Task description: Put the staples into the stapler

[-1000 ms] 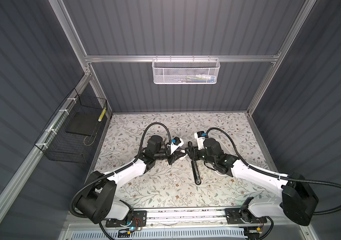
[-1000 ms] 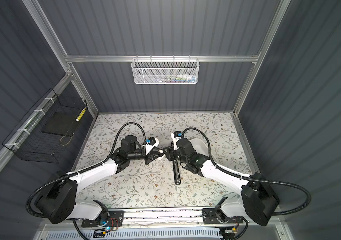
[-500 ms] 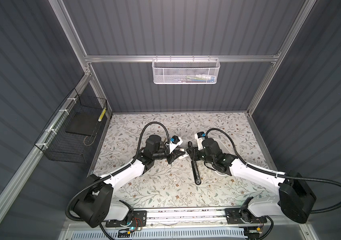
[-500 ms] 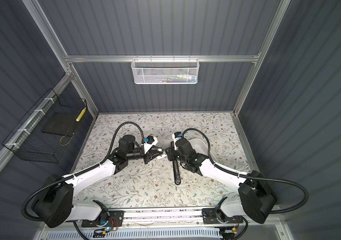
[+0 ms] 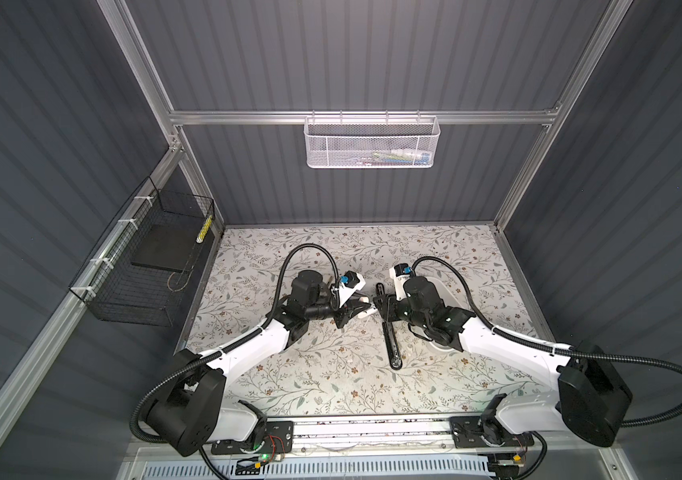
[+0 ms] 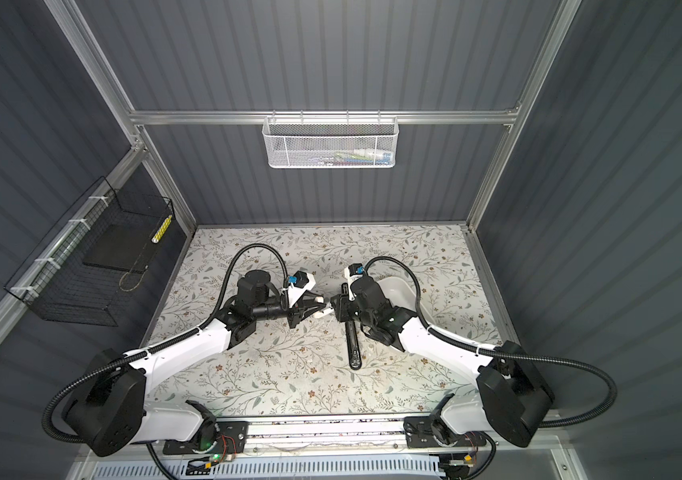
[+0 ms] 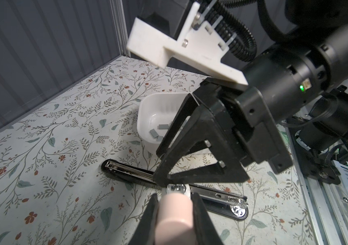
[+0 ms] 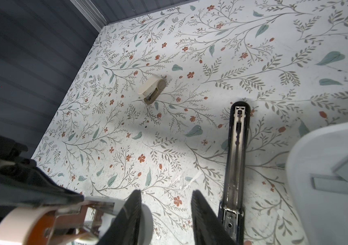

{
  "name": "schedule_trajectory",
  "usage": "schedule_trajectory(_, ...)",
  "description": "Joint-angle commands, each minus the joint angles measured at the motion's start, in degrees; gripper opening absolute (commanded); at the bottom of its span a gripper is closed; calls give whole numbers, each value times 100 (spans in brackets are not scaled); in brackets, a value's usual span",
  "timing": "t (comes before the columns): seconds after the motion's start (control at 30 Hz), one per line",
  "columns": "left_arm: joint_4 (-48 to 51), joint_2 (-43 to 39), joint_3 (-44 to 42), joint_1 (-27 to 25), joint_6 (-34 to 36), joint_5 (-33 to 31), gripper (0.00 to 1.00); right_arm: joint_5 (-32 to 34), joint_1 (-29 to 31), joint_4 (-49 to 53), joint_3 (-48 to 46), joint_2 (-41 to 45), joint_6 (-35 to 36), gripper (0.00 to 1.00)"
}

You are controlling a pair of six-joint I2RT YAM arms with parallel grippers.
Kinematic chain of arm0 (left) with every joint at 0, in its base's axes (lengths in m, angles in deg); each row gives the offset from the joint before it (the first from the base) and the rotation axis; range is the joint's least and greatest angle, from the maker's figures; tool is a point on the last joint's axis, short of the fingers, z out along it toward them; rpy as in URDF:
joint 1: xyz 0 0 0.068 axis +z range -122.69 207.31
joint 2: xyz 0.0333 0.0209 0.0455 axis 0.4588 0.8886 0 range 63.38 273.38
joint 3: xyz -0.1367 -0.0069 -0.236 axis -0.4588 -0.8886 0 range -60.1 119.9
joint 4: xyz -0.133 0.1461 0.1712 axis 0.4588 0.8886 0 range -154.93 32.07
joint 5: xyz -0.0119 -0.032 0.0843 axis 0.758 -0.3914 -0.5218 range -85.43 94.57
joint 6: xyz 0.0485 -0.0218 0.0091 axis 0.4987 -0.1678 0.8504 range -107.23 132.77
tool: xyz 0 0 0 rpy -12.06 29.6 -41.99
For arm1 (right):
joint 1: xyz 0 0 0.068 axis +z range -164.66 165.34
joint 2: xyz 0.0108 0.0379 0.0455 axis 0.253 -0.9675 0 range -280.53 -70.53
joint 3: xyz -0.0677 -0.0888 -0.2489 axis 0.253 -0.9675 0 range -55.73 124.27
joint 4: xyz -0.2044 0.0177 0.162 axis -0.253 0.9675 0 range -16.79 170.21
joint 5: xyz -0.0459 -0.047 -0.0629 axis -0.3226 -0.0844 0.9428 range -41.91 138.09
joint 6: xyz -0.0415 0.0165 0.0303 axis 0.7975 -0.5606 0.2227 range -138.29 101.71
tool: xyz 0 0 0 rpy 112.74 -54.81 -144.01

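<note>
The black stapler (image 5: 391, 340) (image 6: 353, 345) lies opened flat on the floral table, its metal channel facing up (image 8: 236, 148) (image 7: 126, 169). Grey staples (image 7: 154, 133) (image 8: 330, 186) lie in a white bin (image 7: 145, 118) (image 8: 308, 169). My left gripper (image 7: 175, 196) (image 5: 366, 309) is shut on a small pink-and-white stapler (image 7: 175, 212) (image 8: 31, 220), held above the table. My right gripper (image 8: 166, 197) (image 7: 159, 166) (image 5: 378, 305) is open with nothing between its fingers. It faces the left gripper tip to tip, and one finger is against the small stapler's white end.
A second small stapler, beige (image 8: 151, 89), lies on the table beyond the black one. The white bin (image 6: 397, 289) sits partly under my right arm. A white mesh basket (image 5: 372, 143) hangs on the back wall and a black wire basket (image 5: 152, 257) on the left wall.
My right gripper has sunk slightly. The left gripper's hold is unchanged.
</note>
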Motion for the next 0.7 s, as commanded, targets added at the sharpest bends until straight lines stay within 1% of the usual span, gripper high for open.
schedule_trajectory(0.0,-379,-209,17,-9,-157,67,0,52,43,320,173,-58,84,42)
schedule_trajectory(0.1,-589,-311,-156,-10,-150,-138,0,233,43,285,93,23,111,44)
schedule_trajectory(0.2,-716,-383,-259,-10,-144,-224,0,231,43,322,133,6,135,44)
schedule_trajectory(0.3,-698,-483,-283,-10,-99,-179,0,223,48,368,170,2,110,44)
schedule_trajectory(0.47,-974,-572,-449,-10,-43,-148,0,400,43,384,136,55,142,47)
schedule_trajectory(0.57,-980,-573,-422,-10,-65,-49,0,384,43,428,161,79,148,48)
schedule_trajectory(0.67,-999,-615,-467,-10,27,-38,0,510,43,442,128,189,180,49)
